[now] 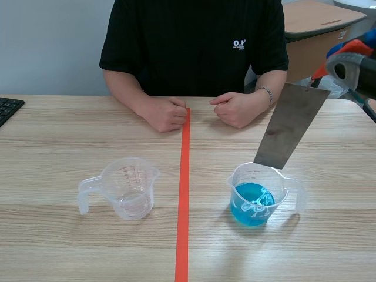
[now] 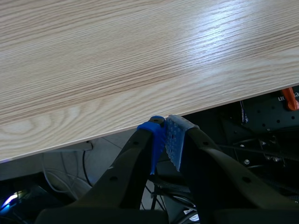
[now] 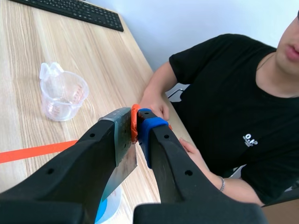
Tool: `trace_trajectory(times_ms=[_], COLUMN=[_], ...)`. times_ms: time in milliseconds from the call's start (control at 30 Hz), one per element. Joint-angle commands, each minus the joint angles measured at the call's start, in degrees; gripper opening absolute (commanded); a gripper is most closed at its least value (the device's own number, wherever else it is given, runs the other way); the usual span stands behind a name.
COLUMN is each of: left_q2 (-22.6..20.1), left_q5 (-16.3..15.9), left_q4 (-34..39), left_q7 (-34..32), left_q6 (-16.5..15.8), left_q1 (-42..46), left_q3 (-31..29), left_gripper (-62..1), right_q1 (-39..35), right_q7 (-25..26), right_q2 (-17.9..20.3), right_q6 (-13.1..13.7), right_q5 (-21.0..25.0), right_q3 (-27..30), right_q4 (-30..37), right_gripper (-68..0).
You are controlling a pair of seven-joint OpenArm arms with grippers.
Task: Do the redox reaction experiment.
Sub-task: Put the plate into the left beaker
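Note:
A grey metal plate (image 1: 291, 126) hangs tilted, its lower end just above the rim of a clear beaker (image 1: 258, 194) holding blue liquid. My right gripper (image 1: 322, 77) is shut on an orange-red piece at the plate's upper end at the far right. In the right wrist view the orange-red piece is pinched between that gripper's (image 3: 136, 125) fingers, with the blue beaker (image 3: 108, 209) below. An empty clear beaker (image 1: 124, 188) stands left of the orange-red line; it also shows ahead of the right gripper (image 3: 63, 95). My left gripper (image 2: 164, 135) is shut on nothing, past the table's edge (image 2: 140, 60).
A person in a black shirt sits across the table, with both fists (image 1: 167, 113) (image 1: 235, 108) resting on the wood near the line's far end. A black keyboard (image 1: 7, 108) lies at the far left edge.

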Motion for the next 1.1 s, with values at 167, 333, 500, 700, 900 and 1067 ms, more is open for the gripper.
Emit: trace_trajectory(times_ms=[167,333,500,700,900,1067], left_q2=[-1.07,-1.07,-1.07,-1.09,-2.34,-2.84], left_q5=[-0.33,-0.33,-0.33,-0.33,-0.31,-0.31], left_q4=[0.5,0.46,0.46,0.46,0.46,0.42], left_q7=[-0.81,-0.83,-0.83,-0.83,0.83,1.31], left_q6=[0.0,0.0,0.0,0.0,-0.02,-0.04], left_q1=[-0.02,-0.02,0.0,0.0,0.02,0.0], left_q3=[-0.2,-0.2,-0.2,-0.2,-0.2,-0.2], left_gripper=[-56.8,-56.8,-56.8,-56.8,-56.8,-56.8], right_q1=[3.26,4.96,7.89,13.33,19.15,24.59], right_q7=[-0.11,-0.09,-1.05,-3.8,-6.82,-8.81], right_q2=[2.25,2.27,2.89,3.34,3.17,2.84], right_q6=[0.33,0.33,0.33,0.33,0.33,0.33], right_q5=[2.58,2.8,3.76,4.83,6.47,6.82], right_q3=[0.35,0.31,-1.86,-7.89,-14.82,-20.96], right_q4=[0.68,0.68,0.68,0.55,0.13,-0.59], right_gripper=[-66.0,-66.0,-66.0,-66.0,-66.0,-65.8])
